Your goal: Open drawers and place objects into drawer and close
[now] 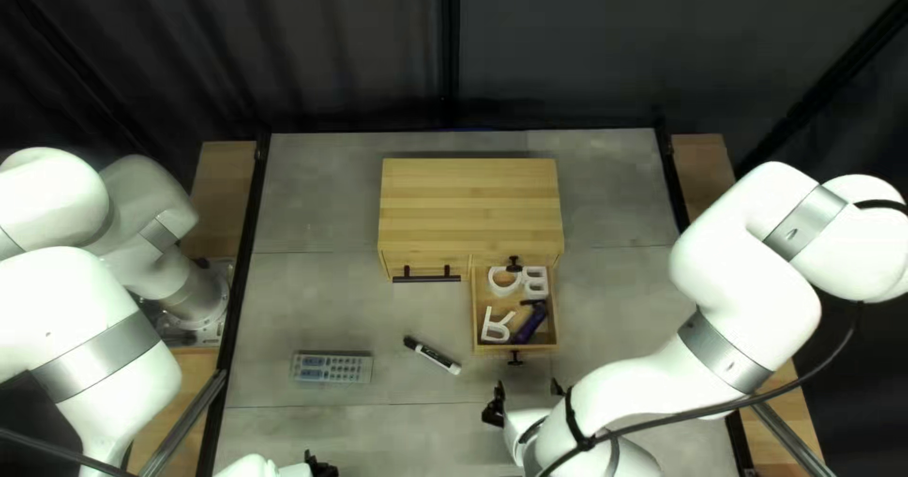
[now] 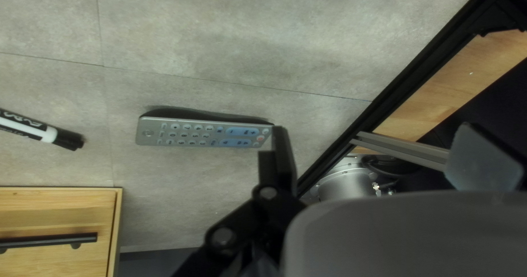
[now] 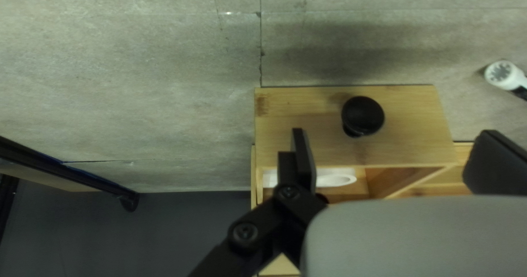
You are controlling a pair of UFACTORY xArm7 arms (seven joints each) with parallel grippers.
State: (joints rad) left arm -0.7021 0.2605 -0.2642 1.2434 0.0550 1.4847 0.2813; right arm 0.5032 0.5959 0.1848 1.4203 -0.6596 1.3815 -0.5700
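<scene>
- Judging from how things lie, we have filling the right-hand drawer (image 1: 555,316) in hand; it stands open toward the near side of the cabinet (image 1: 470,208), holding three white letters, C (image 1: 502,288), B (image 1: 535,286) and R (image 1: 495,327), and a purple tool (image 1: 532,324).- Closing the open drawer (image 1: 555,316) could jam: if the purple tool (image 1: 532,324) or one of the white letters, C (image 1: 502,288), B (image 1: 535,286) or R (image 1: 495,327), sits too high, it may catch on the cabinet (image 1: 470,208).
- Our right gripper (image 3: 396,156) has its jaws wide apart with nothing between them, near the round black knob (image 3: 363,115). If we push off-centre, the drawer may skew; if we come down too low, we may knock its front.
- Our left gripper (image 2: 373,145) is also spread wide and empty. The remote control (image 2: 203,133) lies on the tabletop to the left, with one end by a finger in the left wrist view; a poor line-up could shove it instead of gripping it.
- The dry-erase marker (image 1: 433,355) lies between the remote and the drawer. Being round, it may roll if we brush it.
- The far-left drawer front with the bar handle (image 1: 426,278) is shut, so anything meant for it has to wait until we pull it open.
- From the top left view we see the drawer's contents well, but only a bit of our left gripper at the near side; its spread shows in its own wrist view.
- Our right wrist view shows the knob face-on, yet hides most of the contents; we cannot tell which letter the white curve inside belongs to. It catches only the marker's white end, while the left wrist view has the black cap.
</scene>
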